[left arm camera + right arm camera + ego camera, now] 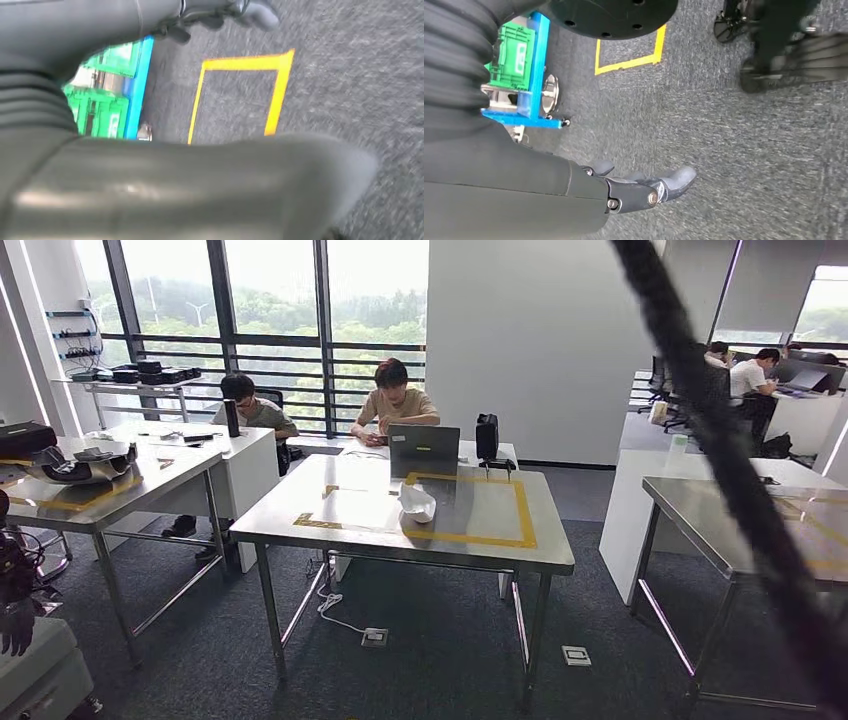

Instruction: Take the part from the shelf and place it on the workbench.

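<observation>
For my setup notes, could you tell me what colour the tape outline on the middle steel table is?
Yellow tape outline, clearest in the head view.

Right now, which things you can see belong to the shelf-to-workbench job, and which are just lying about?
Job: blue shelf, green crates on it, steel workbench.
Lying about: laptop, black case, white thing on the bench, yellow floor square.

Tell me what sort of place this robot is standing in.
Probably an office used as a robot test lab: steel-topped workbench marked with yellow tape, people working at an open grey laptop, grey carpet with a yellow taped floor square.
</observation>
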`<state>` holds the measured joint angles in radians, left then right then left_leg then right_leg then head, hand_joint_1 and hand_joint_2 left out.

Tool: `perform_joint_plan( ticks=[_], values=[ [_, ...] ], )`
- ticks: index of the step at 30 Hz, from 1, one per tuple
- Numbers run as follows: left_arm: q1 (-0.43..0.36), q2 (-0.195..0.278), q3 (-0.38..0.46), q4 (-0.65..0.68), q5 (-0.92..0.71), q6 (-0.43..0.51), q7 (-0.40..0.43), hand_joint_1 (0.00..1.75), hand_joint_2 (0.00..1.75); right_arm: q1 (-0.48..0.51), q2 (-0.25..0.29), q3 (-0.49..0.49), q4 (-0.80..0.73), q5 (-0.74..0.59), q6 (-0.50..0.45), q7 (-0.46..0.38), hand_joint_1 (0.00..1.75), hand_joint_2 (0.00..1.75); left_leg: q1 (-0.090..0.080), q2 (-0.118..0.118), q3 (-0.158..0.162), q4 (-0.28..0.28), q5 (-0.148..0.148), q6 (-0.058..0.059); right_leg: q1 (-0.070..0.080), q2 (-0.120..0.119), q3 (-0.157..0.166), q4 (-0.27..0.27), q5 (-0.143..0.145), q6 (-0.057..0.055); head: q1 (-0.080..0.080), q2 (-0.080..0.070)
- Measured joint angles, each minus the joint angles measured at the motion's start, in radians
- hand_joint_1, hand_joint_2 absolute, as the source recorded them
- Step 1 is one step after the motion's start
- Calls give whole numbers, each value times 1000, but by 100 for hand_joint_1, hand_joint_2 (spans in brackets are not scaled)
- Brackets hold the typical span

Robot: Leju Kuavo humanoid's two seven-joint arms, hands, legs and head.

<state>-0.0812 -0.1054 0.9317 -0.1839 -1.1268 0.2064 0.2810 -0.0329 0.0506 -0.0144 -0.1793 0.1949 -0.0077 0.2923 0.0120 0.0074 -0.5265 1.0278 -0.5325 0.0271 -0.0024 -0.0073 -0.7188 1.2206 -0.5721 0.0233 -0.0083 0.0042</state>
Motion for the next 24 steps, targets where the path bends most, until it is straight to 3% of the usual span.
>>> perform_joint_plan(
  ticks=[1,2,3,5,6,7,9,10,11,14,15,20,24],
  values=[
    [1,1,1,-3,-1,-2,-1,0,175,3,0,-3,0,0,0,-6,0,175,-1,1,-13,1,10,0,-1,1,-8,55,-18,0,0,0],
    [2,2,-3,-9,3,-4,-5,0,175,7,0,-6,0,2,0,-13,0,175,-2,2,-24,1,19,-2,-1,2,-5,87,-12,-1,0,0],
    [2,2,-10,-17,14,-8,-10,0,131,15,0,-8,1,3,1,-21,0,175,-1,2,-33,2,27,-4,0,3,16,85,11,-3,0,0],
    [3,3,-35,-37,54,-17,-24,0,44,34,-1,-11,2,2,1,-33,0,175,1,1,-46,3,42,-11,0,4,111,-25,56,-8,0,0],
    [4,3,-49,-47,78,-20,-31,0,0,43,-1,-11,3,0,1,-40,0,131,1,0,-51,4,48,-17,3,4,165,-102,59,-13,0,0],
    [4,4,-65,-56,102,-25,-37,0,0,50,-2,-12,4,-3,1,-46,0,87,1,1,-53,4,53,-24,6,4,205,-164,52,-18,0,0],
    [6,8,-101,-73,154,-33,-50,0,0,62,-3,-12,5,-11,1,-60,0,0,2,5,-57,2,62,-38,13,5,232,-218,35,-29,0,0],
    [8,11,-121,-80,181,-38,-56,0,0,68,-3,-12,5,-16,1,-66,0,0,2,6,-57,0,67,-44,13,4,232,-224,37,-34,0,0],
    [11,14,-141,-86,210,-44,-63,0,0,74,-3,-12,5,-21,1,-73,0,0,1,6,-58,-6,67,-42,12,4,233,-230,39,-32,0,0],
    [29,22,-203,-99,295,-59,-82,0,0,85,-4,-12,0,-36,1,-94,0,0,-1,4,-60,-21,67,-10,13,3,234,-242,46,-28,-1,0],
    [36,25,-223,-103,323,-64,-89,0,0,88,-4,-12,-3,-42,1,-100,0,0,-1,4,-59,-21,71,-6,14,3,233,-241,47,-32,-1,0],
    [72,41,-333,-123,464,-87,-123,0,0,103,-4,-12,-24,-68,2,-134,0,0,2,1,-57,-29,96,-37,16,1,224,-232,53,-42,-1,0],
    [102,49,-426,-136,577,-107,-150,0,0,116,-9,-12,-48,-89,2,-161,0,0,2,0,-57,-29,102,-46,17,0,218,-228,54,-45,0,0]
  ],
)
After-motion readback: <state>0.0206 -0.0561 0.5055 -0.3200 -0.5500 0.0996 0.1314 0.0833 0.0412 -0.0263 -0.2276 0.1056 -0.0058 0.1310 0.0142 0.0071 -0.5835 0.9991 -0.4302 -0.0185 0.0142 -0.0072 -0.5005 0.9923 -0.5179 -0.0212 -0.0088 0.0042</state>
